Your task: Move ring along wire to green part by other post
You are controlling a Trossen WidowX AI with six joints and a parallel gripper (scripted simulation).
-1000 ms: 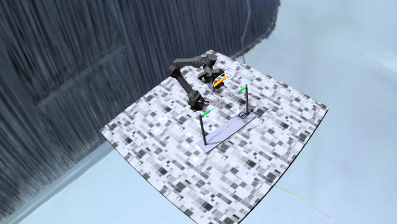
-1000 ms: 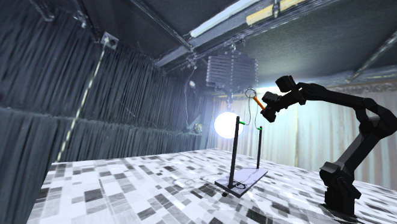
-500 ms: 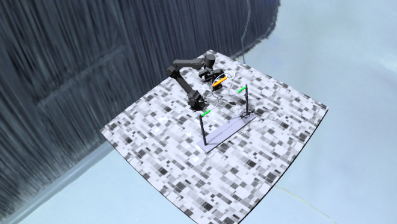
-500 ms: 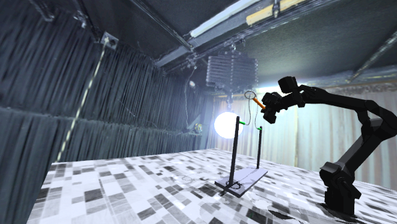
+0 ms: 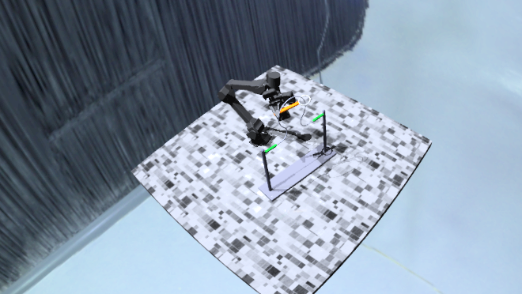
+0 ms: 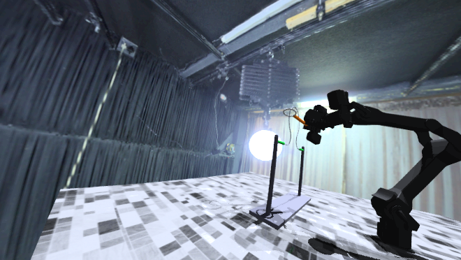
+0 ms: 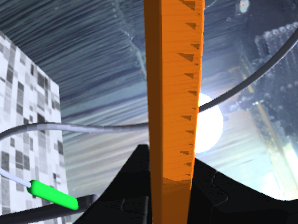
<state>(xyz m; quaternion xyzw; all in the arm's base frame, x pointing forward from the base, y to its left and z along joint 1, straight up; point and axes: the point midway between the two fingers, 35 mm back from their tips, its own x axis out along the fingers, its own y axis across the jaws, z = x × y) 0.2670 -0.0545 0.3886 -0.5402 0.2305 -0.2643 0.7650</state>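
Note:
My gripper is shut on the orange handle, which slants up to the ring. The pale ring is held high, near the top of the wire's bend on the side of the right post in the top view. The grey wire appears to pass through it; whether they touch is too small to tell. The ring is out of the wrist view. Green parts adjoin the posts.
Two dark posts stand on a pale base plate. The wire arches high between them, close to my fingers in the top view. In the wrist view it passes behind the handle.

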